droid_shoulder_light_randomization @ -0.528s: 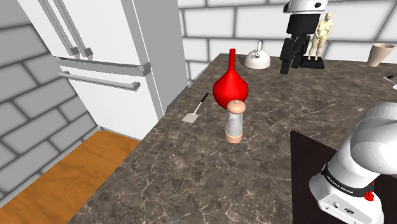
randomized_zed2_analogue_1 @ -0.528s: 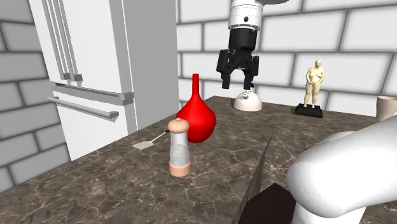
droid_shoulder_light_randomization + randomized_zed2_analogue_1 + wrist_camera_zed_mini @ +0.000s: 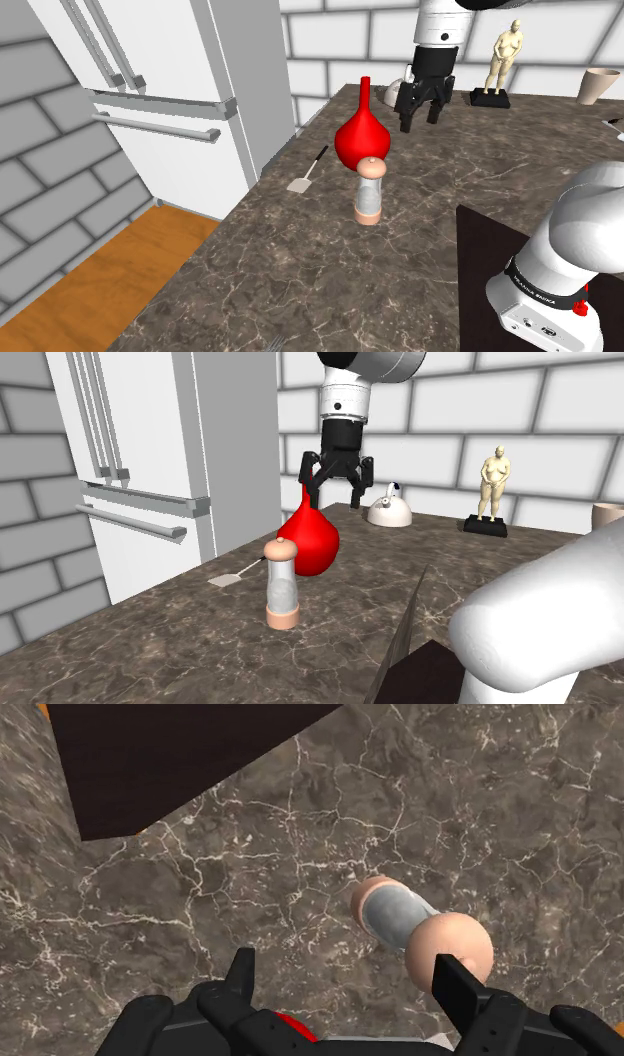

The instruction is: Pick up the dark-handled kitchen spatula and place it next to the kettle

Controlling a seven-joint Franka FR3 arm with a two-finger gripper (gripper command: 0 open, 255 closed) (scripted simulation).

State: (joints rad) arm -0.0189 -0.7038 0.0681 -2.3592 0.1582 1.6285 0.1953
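Gripper fingers apart, empty, above counter, close by red vase neck. Near: pepper mill. Left of vase, at counter edge: dark-handled spatula, lying flat. Far: white kettle, figurine. Arm band lettering reads "FRANKA EMIKA".

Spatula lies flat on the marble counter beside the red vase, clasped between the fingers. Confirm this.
Not clasped. The shoulder view shows the spatula lying flat on the marble counter beside the red vase, untouched. The gripper hangs open and empty above the counter, apart from it.
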